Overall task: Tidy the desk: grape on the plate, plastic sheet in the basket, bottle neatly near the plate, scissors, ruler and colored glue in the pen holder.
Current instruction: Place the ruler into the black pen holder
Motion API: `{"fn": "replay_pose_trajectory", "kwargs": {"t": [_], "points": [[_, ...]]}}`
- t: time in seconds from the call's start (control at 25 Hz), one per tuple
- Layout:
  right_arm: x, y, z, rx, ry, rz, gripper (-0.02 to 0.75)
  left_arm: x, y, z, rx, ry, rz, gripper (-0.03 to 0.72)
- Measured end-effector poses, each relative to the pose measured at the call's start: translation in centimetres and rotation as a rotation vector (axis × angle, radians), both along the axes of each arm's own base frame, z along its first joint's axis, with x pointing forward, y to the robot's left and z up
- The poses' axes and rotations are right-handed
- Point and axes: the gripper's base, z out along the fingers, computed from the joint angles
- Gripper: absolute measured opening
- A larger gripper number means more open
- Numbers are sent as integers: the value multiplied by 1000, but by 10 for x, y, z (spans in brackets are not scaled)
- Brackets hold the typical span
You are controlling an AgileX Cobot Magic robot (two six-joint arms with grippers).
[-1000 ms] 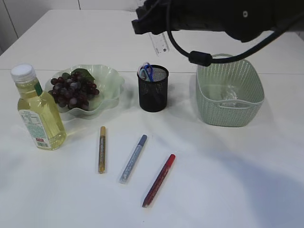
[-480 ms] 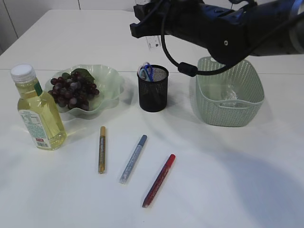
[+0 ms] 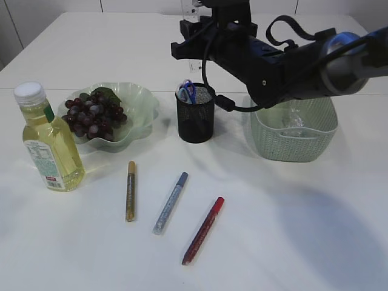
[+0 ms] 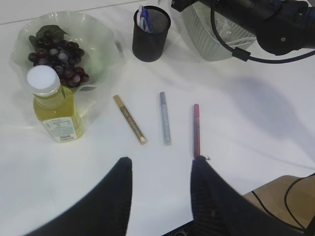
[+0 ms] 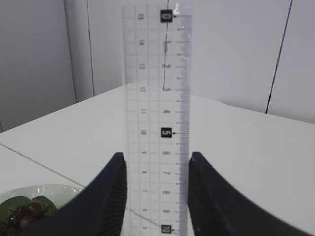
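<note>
My right gripper [image 5: 157,155] is shut on the clear ruler [image 5: 156,73], holding it by its two long edges. In the exterior view the ruler [image 3: 192,8] stands upright above the black mesh pen holder [image 3: 195,118], where the blue scissors [image 3: 187,90] stick out. Grapes [image 3: 94,115] lie on the green plate [image 3: 143,100], and the bottle [image 3: 50,144] stands to its left. Gold [image 3: 130,190], grey-blue [image 3: 171,202] and red [image 3: 203,230] glue pens lie on the table. The plastic sheet [image 3: 294,121] is in the basket [image 3: 294,142]. My left gripper [image 4: 161,160] hangs open, high over the near table edge.
The right arm's dark body and cable [image 3: 285,60] stretch over the basket towards the pen holder. The red pen [image 4: 196,129] ends just beyond my left gripper's right finger. A wooden surface and cables [image 4: 290,196] show past the table's near edge.
The right arm has swung lower. The ruler has turned from slanted to upright over the pen holder. The left gripper and the things on the table have not moved.
</note>
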Motion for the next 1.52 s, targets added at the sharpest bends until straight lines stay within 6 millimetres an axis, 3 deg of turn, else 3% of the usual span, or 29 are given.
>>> {"fn": "replay_pose_trajectory", "kwargs": {"t": [0.32,0.76,1.32,1.52], "points": [[24,0,-22,-4,36,-27,314,2,0,1,1,-25,8,295],[28,0,-46,-39,139,-28,314,3,0,3,-8,-49,10,295],[27,0,-51,-50,203,-25,316,3,0,3,-10,-51,10,288],[28,1,-50,-58,249,-22,379,4,0,3,-10,-53,10,288]]}}
